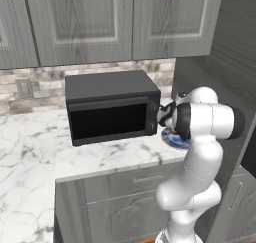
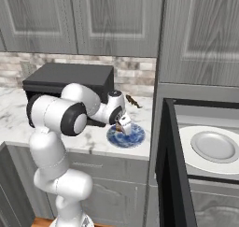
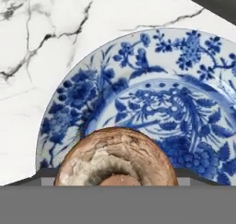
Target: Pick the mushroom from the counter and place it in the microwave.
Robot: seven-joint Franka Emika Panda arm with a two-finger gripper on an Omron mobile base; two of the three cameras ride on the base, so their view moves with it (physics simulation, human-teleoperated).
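Observation:
The mushroom [image 3: 115,158], a round brown-tan cap, sits large at the bottom of the hand view, close to the camera and held between the jaws of my gripper [image 3: 115,180]. In the right base view the gripper [image 2: 123,126] hangs just above a blue-and-white plate [image 2: 133,136] on the marble counter [image 2: 93,137], with the mushroom [image 2: 120,126] a small brown spot at its tip. The microwave [image 2: 205,128] is built in at the right, its black-framed door [image 2: 167,170] swung open, showing the round white turntable plate [image 2: 215,146].
A smaller black countertop box [image 1: 112,107] stands against the tiled back wall, left of the blue plate [image 1: 170,138]. A thin dark scrap [image 2: 133,101] lies on the counter behind the plate. Grey upper cabinets [image 1: 100,22] hang overhead, and drawers [image 1: 135,197] sit below.

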